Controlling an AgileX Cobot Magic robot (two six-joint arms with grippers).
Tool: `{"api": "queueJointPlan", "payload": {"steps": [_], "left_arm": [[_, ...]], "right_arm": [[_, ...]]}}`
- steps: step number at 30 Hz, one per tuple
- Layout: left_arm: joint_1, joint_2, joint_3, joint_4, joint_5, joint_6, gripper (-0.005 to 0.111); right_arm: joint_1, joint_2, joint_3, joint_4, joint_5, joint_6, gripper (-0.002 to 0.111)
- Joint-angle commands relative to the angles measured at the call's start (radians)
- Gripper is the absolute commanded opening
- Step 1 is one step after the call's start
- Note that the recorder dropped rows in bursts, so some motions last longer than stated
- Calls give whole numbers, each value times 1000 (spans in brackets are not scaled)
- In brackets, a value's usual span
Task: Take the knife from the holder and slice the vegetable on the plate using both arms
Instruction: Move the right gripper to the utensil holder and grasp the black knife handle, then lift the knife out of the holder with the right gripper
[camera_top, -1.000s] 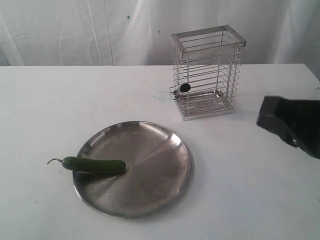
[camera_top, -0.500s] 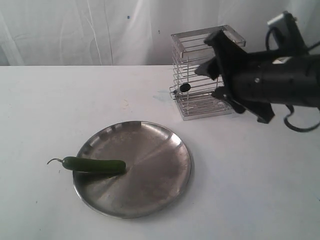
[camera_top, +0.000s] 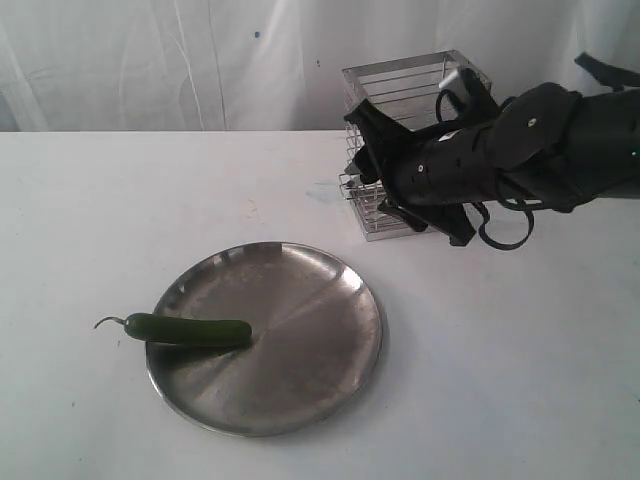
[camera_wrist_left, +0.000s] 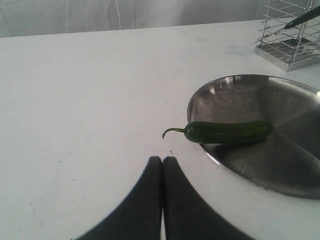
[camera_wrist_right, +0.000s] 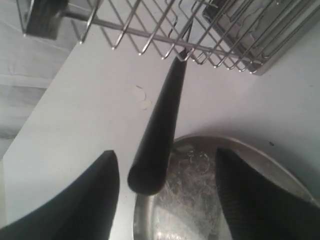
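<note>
The green chili pepper (camera_top: 190, 331) lies across the left rim of the steel plate (camera_top: 300, 372), its stem hanging over the table. The wire holder (camera_top: 400, 85) stands behind the plate, largely covered by my right arm. My right gripper (camera_top: 368, 170) is open at the holder's lower left side. In the right wrist view the knife's black handle (camera_wrist_right: 157, 145) sticks out through the holder's wires (camera_wrist_right: 150, 35) and lies between the spread fingers of my right gripper (camera_wrist_right: 166, 151), touching neither. My left gripper (camera_wrist_left: 162, 159) is shut and empty, well short of the pepper (camera_wrist_left: 227, 132) and high above the table.
White table with a white curtain behind it. In the left wrist view the pepper lies across the plate's left part, and the holder (camera_wrist_left: 292, 50) with the knife handle (camera_wrist_left: 302, 19) stands farther off. The left arm is out of the exterior view.
My right arm has swung in from the right edge to the holder's front, bringing its open fingers around the knife handle. Pepper, plate and holder have not moved.
</note>
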Motion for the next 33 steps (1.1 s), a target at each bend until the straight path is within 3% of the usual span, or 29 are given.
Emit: {"api": "queueJointPlan", "payload": {"steps": [1, 9, 17, 26, 33], "left_arm": [[3, -4, 3, -2, -1, -9, 0], [3, -4, 3, -2, -1, -9, 0], [3, -4, 3, -2, -1, -9, 0], [3, -4, 3, -2, -1, -9, 0], [3, -4, 3, -2, -1, -9, 0]], "right_arm": [[2, 30, -17, -1, -58, -4, 54], [-1, 102, -108, -1, -32, -54, 53], [-2, 129, -112, -1, -18, -88, 25], [-12, 110, -117, -6, -12, -495, 15], [-25, 86, -123, -60, 10, -605, 8]]}}
